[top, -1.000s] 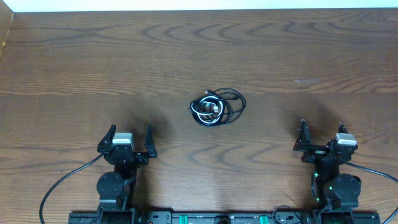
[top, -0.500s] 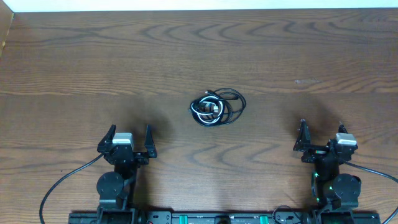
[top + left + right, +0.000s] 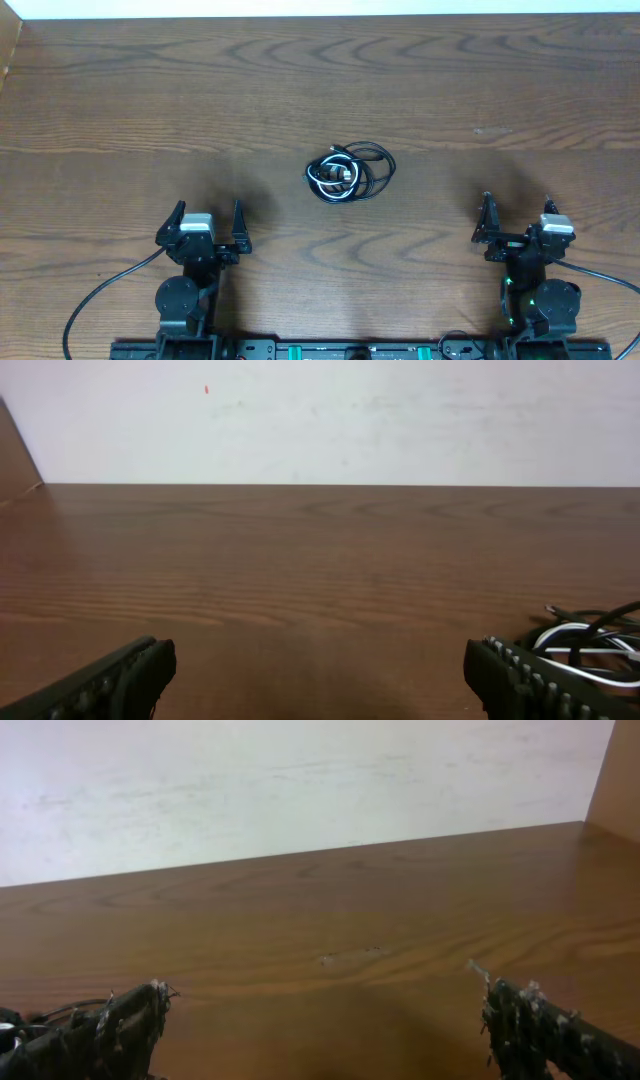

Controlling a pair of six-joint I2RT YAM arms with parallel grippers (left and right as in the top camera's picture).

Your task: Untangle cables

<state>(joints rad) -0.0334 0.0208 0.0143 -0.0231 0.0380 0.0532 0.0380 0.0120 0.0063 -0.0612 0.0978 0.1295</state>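
Observation:
The cables point(image 3: 349, 172) lie as one small tangled bundle of black loops with a short white cord inside, at the middle of the wooden table. My left gripper point(image 3: 209, 215) stands open near the front left, well short of the bundle, nothing between its fingers. In the left wrist view the cables point(image 3: 590, 645) peek in at the right edge, behind the right fingertip point(image 3: 520, 678) of the left gripper point(image 3: 318, 678). My right gripper point(image 3: 516, 214) stands open at the front right, empty. In the right wrist view the right gripper point(image 3: 325, 1030) faces bare wood, and a bit of the cables point(image 3: 40, 1016) shows at far left.
The wooden table point(image 3: 320, 90) runs back to a white wall point(image 3: 320, 420). Thick black cords point(image 3: 100, 295) trail from the grippers outward to the sides. A faint pale scuff point(image 3: 492, 130) marks the wood at the right.

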